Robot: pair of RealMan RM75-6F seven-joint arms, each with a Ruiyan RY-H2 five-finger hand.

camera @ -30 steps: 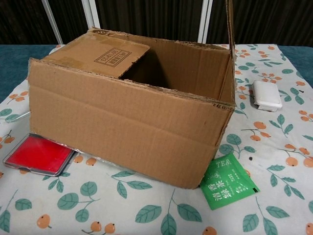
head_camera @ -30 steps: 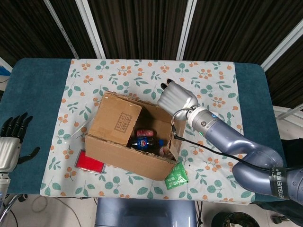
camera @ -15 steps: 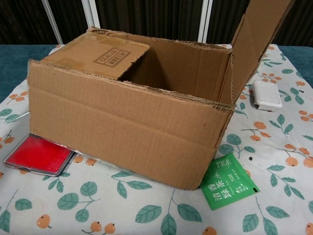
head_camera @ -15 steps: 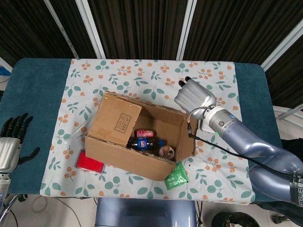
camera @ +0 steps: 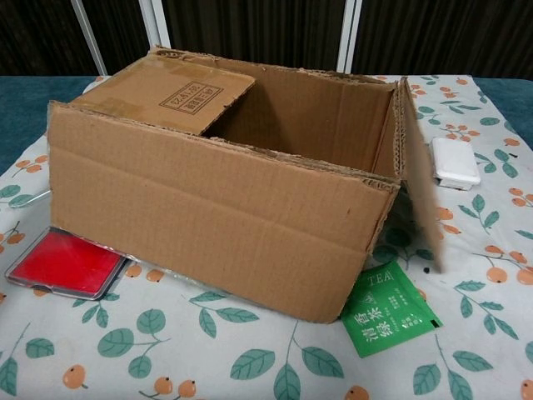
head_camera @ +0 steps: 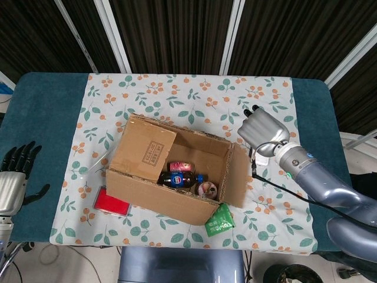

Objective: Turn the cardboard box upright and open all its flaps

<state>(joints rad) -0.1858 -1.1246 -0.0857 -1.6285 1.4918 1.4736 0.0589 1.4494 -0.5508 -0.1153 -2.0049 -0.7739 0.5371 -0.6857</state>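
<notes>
Head view: I see brown cardboard box (head_camera: 177,177) upright at frame centre, right flap folded out, left flap over opening. My right hand (head_camera: 263,127) right of box, holds nothing, finger spread unclear. Left hand (head_camera: 15,177) far left, fingers apart, empty.
Chest view: box (camera: 225,200) fills centre; green tea sachet (camera: 387,308) at its lower-right corner.

Head view looks straight down; chest view faces the cardboard box (camera: 225,200) closely.

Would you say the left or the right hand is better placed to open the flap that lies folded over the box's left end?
Probably the left: the closed flap covers the cardboard box's left end, nearer the left hand; the right hand is beyond the opposite end.
</notes>
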